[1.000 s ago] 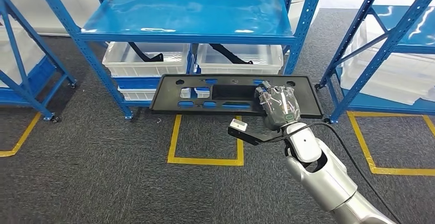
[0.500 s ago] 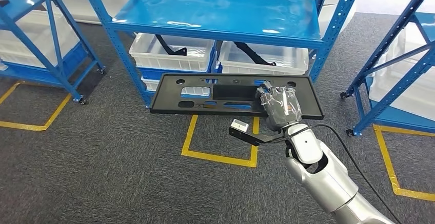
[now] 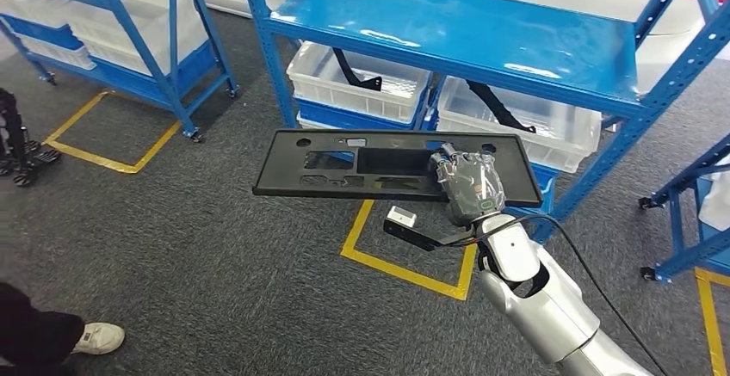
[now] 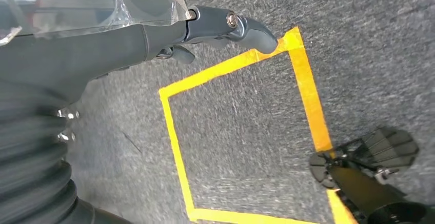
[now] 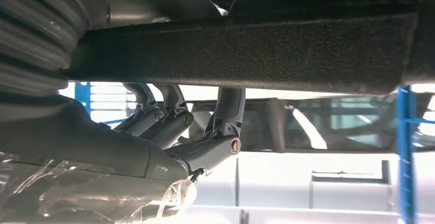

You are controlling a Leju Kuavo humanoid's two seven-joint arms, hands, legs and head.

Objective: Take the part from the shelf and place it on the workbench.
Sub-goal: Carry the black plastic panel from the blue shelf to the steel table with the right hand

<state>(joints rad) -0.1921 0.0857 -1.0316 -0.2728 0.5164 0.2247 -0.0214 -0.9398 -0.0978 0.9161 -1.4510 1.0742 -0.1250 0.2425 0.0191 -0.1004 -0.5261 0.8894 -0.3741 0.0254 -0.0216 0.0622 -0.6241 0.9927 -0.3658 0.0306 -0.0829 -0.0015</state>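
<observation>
- Right hand [image 3: 469, 185] grips the part [image 3: 379, 163] near its right end, so the long left span cantilevers out — held flat, mid-frame, in front of the blue shelf [image 3: 465, 27].
- Part: long flat black panel, rectangular cut-outs, raised rim.
- Left hand [image 4: 154, 34] hangs over the carpet — fingers look loosely curled, holding nothing.

Silver jointed right arm [image 3: 542, 294] with rounded segments, black cable looping alongside it, right hand [image 3: 469, 185] dark grey under crinkled clear plastic film, small black bracket with white block at the wrist, left hand [image 4: 102, 39] grey with ribbed cover, visible pivot screws
</observation>
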